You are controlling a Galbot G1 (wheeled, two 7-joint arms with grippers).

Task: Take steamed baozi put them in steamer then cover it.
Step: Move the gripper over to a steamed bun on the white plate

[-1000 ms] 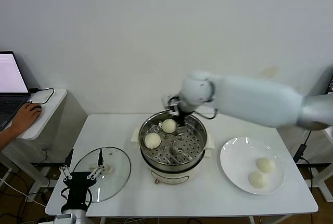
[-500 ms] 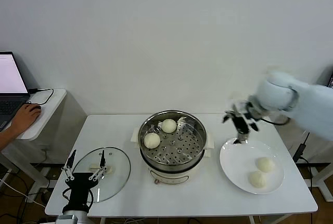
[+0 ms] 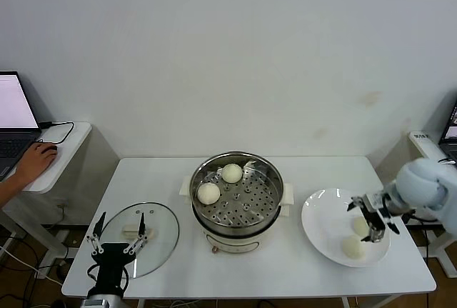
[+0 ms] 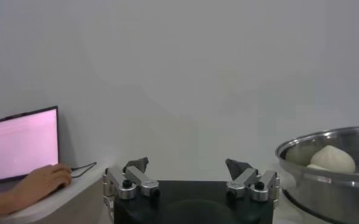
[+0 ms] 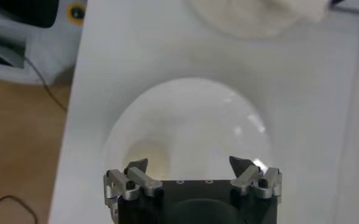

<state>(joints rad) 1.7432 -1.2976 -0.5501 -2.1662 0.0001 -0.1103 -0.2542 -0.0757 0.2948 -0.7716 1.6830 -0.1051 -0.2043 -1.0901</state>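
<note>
Baozi: two (image 3: 230, 173) (image 3: 208, 193) on the holey tray inside the steamer (image 3: 271, 211) at the tabletop's middle, two more (image 3: 360, 226) (image 3: 353, 247) on the white plate (image 3: 321, 226) near the right edge. Right gripper (image 3: 374, 219) spread wide, empty, just above those. Cover (image 3: 161, 233) flat near the left front corner. Left gripper (image 3: 118, 240) wide apart, empty, at that lid's front edge.

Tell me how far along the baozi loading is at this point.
About halfway. Done: two baozi sit in the steamer. In hand: the open right pincer hovers empty over the plate with two more baozi. Left: move both, then fit the cover, lying by the open left pincer.
</note>
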